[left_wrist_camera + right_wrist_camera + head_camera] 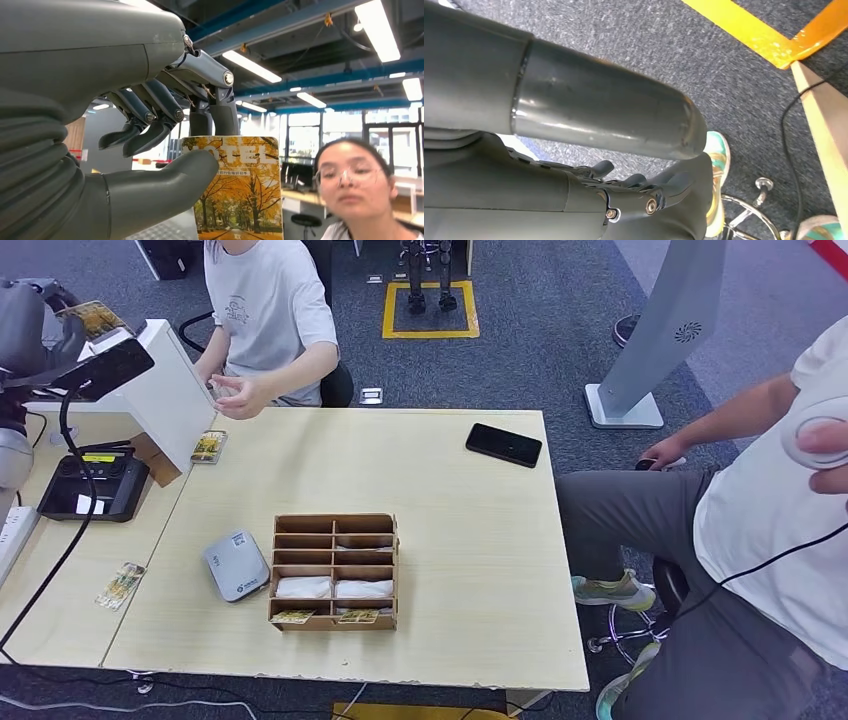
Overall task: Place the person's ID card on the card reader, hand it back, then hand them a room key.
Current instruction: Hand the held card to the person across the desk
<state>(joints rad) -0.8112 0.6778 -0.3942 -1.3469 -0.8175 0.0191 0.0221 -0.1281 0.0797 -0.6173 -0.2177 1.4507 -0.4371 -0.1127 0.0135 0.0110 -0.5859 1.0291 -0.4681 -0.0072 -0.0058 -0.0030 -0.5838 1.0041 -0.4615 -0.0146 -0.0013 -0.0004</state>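
At the far left of the head view, the left hand [40,325] is raised above the bench [480,540], pinching a room key card [240,190] between its thumb and fingers; the left wrist view shows the card upright, printed with "HOTEL" over a picture of autumn trees, with a person's face behind it. A person in a pale shirt [265,305] sits at the far side of the bench with one open hand [238,397] held out toward the left hand, though apart from it. On the bench, the grey card reader [237,565] lies just beside a wooden card organizer [335,570], whose front slots hold more cards. A black phone [503,444] lies near the far right corner. Another card [209,446] lies near the far left edge. The right hand [644,192] hangs over the carpet, its fingers curled in with nothing in them.
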